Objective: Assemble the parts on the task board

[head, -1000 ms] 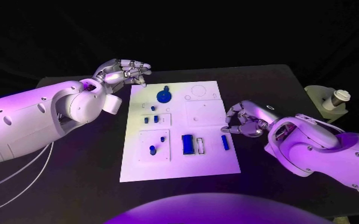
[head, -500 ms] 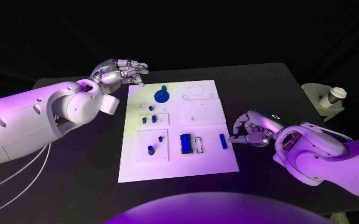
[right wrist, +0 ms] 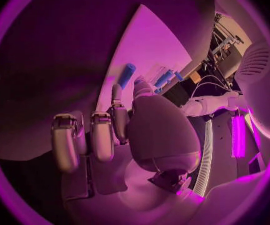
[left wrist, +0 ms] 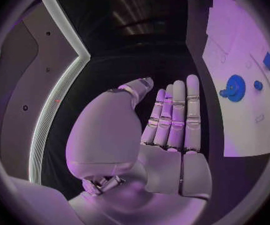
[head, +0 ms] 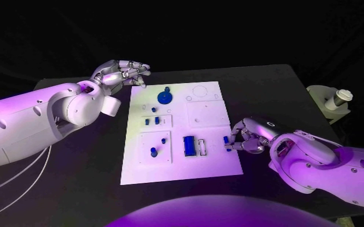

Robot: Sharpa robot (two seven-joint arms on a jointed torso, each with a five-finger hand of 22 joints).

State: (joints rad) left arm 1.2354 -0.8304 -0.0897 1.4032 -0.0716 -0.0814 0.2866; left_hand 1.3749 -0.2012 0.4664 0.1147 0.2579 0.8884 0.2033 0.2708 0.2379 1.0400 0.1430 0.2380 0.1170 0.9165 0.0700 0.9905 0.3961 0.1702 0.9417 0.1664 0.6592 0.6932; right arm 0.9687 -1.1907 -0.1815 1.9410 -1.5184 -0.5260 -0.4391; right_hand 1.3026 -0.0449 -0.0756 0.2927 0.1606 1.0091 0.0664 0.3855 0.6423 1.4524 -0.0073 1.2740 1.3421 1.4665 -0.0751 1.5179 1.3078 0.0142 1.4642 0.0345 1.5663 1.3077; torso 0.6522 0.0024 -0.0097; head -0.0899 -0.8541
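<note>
I see the white task board (head: 182,132) in the middle of the black table (head: 281,88). My right hand (head: 246,136) reaches for a thin blue part (right wrist: 126,75) at the board's right edge. My left hand (head: 121,73) is open and holds nothing, just beside the board's far left corner.

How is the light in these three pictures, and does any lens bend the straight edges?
Head view: violet light falls on the white task board and both arms, and the room behind is black. Left wrist view: the fisheye lens curves the board's edge beside the open left hand. Right wrist view: strong magenta light covers the right hand.
</note>
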